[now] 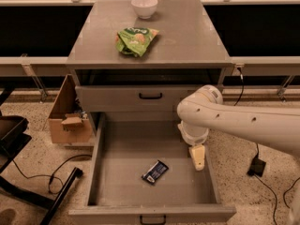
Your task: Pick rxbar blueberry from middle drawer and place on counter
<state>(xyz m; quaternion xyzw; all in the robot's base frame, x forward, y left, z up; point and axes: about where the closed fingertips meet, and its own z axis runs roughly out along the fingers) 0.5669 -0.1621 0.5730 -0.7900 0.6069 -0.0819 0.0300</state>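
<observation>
The rxbar blueberry (155, 171), a small dark bar with white marks, lies flat on the grey floor of the open middle drawer (126, 149), a little left of centre. My gripper (197, 157) hangs over the right side of the drawer, to the right of the bar and apart from it, pointing down. It holds nothing. The counter (187, 36) is the grey cabinet top behind the drawers.
A green snack bag (135, 39) and a white bowl (144, 6) sit on the counter. The shallower drawer front (151, 97) above is slightly out. A cardboard box (68, 116) stands left of the cabinet. Cables and a black stand lie on the floor.
</observation>
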